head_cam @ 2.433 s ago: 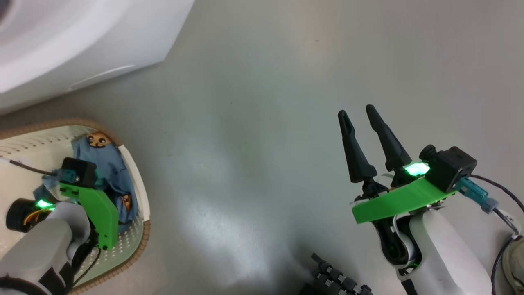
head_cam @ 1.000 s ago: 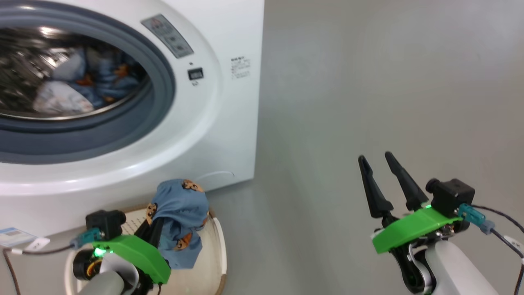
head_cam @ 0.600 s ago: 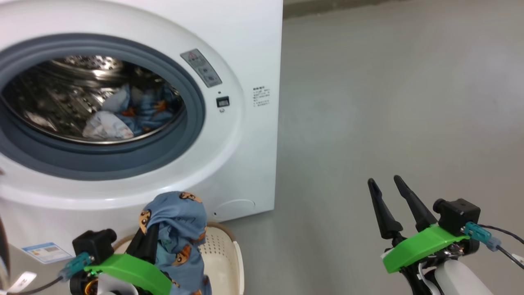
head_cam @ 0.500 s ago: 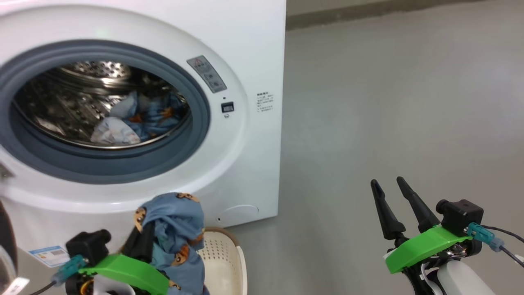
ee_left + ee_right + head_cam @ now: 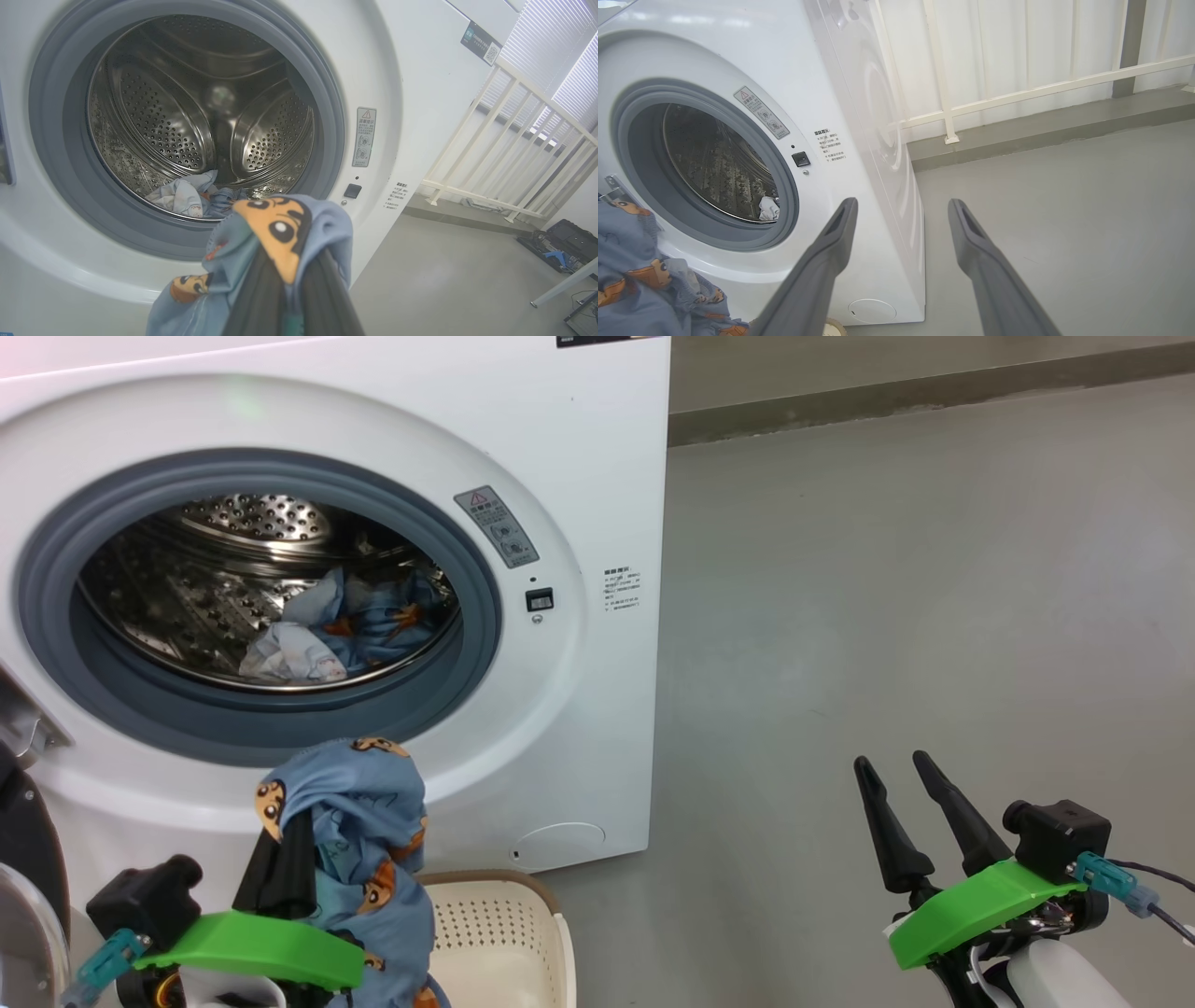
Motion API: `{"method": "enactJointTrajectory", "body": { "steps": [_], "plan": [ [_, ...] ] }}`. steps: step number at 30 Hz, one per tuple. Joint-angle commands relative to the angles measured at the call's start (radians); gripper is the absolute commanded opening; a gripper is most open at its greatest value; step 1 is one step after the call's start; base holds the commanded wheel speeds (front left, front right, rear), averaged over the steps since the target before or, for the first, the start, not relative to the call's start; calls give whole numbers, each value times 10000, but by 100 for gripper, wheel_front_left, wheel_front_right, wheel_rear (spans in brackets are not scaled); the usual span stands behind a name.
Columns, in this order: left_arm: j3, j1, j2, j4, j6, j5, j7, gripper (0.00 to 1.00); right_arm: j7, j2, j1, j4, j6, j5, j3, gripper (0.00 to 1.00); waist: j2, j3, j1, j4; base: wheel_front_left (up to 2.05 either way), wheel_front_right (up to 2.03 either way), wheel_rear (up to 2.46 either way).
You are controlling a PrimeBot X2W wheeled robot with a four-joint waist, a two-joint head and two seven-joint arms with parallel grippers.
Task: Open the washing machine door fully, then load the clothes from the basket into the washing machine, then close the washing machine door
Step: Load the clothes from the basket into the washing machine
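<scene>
two portions of the clothes [image 5: 359, 821] are visible. one light-blue bear-print piece is clamped between the closed fingers of the left claw [image 5: 280, 859], just in front of the lower edge of the grey gasket [image 5: 187, 728]. the other portion lies at the bottom of the steel drum [image 5: 187, 588].

the washing machine [image 5: 597, 476] stands on the grey floor [image 5: 887, 616]. the washing machine door [image 5: 23, 840] stands open at the left edge of the head view. the basket [image 5: 495, 933] sits on the floor close to the foot of the machine, below and just right of the held piece.

the right claw [image 5: 890, 762] hangs over bare floor to the right of the machine, fingers apart, gripping nothing.

a grey warning sticker [image 5: 497, 526] with a red triangle sits on the front panel right of the opening, with a small black square [image 5: 540, 599] below it. a printed text block [image 5: 621, 590] and a black label [image 5: 481, 43] with a qr code are too small to read. a white railing [image 5: 941, 70] stands behind the machine.
</scene>
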Motion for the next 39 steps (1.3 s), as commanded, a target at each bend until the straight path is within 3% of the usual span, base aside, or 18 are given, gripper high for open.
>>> {"method": "enactJointTrajectory", "body": {
  "steps": [1, 19, 30, 39],
  "plan": [
    [439, -321, 202, -226, 61, 96, -104, 0, -82, -131, -138, -199, 56, 77, 256, 100, 0, 6, 0, -11, 0, 0, 0],
    [1122, -3398, 392, 1740, -320, 556, -104, 0, -82, -192, -464, -284, 56, -20, 526, 100, 0, 1219, 0, -474, 0, 0, 0],
    [1260, -6661, 1174, 5468, -967, 944, -86, 0, -82, 533, -1130, -921, 56, -705, 118, 100, 0, 3842, 0, -1545, 0, 0, 0],
    [1221, -8877, 1997, 7469, -1428, 1220, -91, 0, -82, 1106, -1230, -1465, 56, -1046, -189, 100, 0, 5569, 0, -2298, 0, 0, 0]
  ]
}}
